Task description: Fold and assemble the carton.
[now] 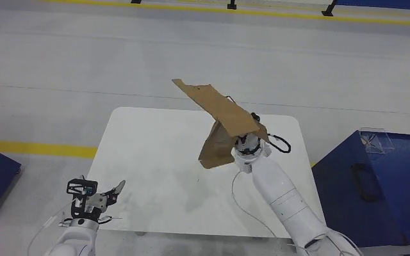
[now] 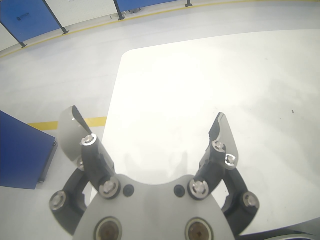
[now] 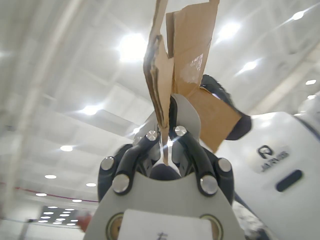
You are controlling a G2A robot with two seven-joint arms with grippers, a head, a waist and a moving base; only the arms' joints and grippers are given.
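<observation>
Risk: the right gripper (image 3: 166, 116) pinches only one edge of the flattened carton (image 1: 218, 110), aloft over the white table (image 1: 160, 147), so it may pivot or slip; left gripper (image 2: 147, 121) spread, empty, at the table's near-left corner.

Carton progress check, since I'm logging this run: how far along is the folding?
Done: the carton is lifted off the table. In hand: the right gripper is shut on its edge, holding it tilted. Remaining: it is not a box yet, flaps hanging loose, and the left gripper sits open over the table's near edge.
</observation>
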